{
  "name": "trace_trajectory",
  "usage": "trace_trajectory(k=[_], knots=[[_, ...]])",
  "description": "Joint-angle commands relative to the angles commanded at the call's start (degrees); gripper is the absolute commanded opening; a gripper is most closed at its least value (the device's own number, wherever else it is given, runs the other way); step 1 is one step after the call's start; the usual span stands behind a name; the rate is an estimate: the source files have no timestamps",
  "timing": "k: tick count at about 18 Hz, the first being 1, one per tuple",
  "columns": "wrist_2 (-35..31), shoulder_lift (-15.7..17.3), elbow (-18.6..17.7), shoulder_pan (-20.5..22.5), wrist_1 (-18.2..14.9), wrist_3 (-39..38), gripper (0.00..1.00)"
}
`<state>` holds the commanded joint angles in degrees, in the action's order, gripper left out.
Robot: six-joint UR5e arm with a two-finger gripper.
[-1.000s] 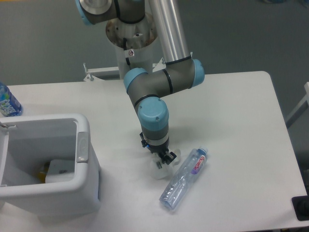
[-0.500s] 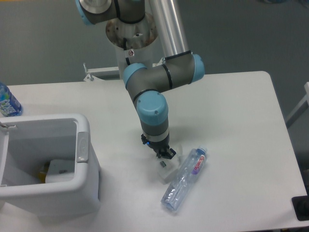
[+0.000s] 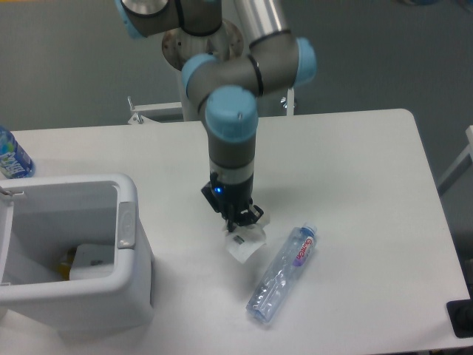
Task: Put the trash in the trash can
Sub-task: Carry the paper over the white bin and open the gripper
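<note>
My end effector (image 3: 238,220) points straight down, its fingers pinched onto the top of the crumpled paper wad (image 3: 245,241), which hangs directly beneath them, well above the white worktop (image 3: 355,170). The crushed clear bottle (image 3: 283,273) lies lower than the wad, nearer the worktop's front edge. The white trash can (image 3: 70,251) stands well apart, its top open.
</note>
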<state>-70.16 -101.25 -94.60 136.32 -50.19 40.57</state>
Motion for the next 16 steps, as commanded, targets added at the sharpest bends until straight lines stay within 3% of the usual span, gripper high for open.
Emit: trace_trajectory(k=[3,6,12,15,16], knots=[[3.72,0.09,7.03,-0.08,0.53,-14.86,0.0],[3.63,0.0,12.23,-1.57,0.62,-24.28,0.0],[2.84,0.97,11.8,-12.19,1.23,-31.59,0.0],[3.1,0.27,11.8,-14.93,1.32,-32.22,0.0],[3.02,0.0,11.63,-16.42,1.32,-31.7,0.09]])
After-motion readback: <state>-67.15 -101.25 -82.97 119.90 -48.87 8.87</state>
